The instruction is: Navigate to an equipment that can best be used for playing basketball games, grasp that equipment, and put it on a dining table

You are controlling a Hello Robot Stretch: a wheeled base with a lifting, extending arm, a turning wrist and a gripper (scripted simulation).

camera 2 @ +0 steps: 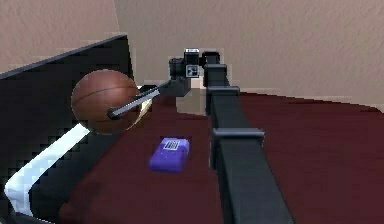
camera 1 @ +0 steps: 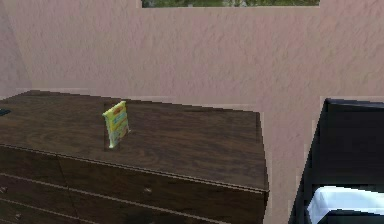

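– Basketball [camera 2: 95, 95] first: where is it?
– On the arm side view's left, in front of the black headboard [camera 2: 50, 75], at the far end of the gripper [camera 2: 118, 113]. One thin finger crosses its face. Its lower edge meets the end of the white pillow [camera 2: 45, 160], so I cannot tell whether it hangs free or rests there, nor whether the gripper holds it. How the fingers are set cannot be told either.
– Anything that holds things?
– A dark wooden dresser [camera 1: 190, 140] in the forward view. Its drawers [camera 1: 90, 185] are pushed in, so what lies inside is hidden. One yellow packet [camera 1: 116, 124] stands upright on its top, back from the front edge.
– Count the rest.
– One ball, one pillow, and one flat blue box [camera 2: 170, 155] lying on the dark red bed [camera 2: 310, 130], just left of the arm [camera 2: 235, 140]. One picture [camera 1: 230, 3] hangs on the pink wall [camera 1: 200, 50], cut by the top edge.
– Edges and room?
– The dresser backs against the wall, and a narrow strip of wall separates its right end from the headboard. A broad stretch of bed cover lies right of the arm, up to the far wall.
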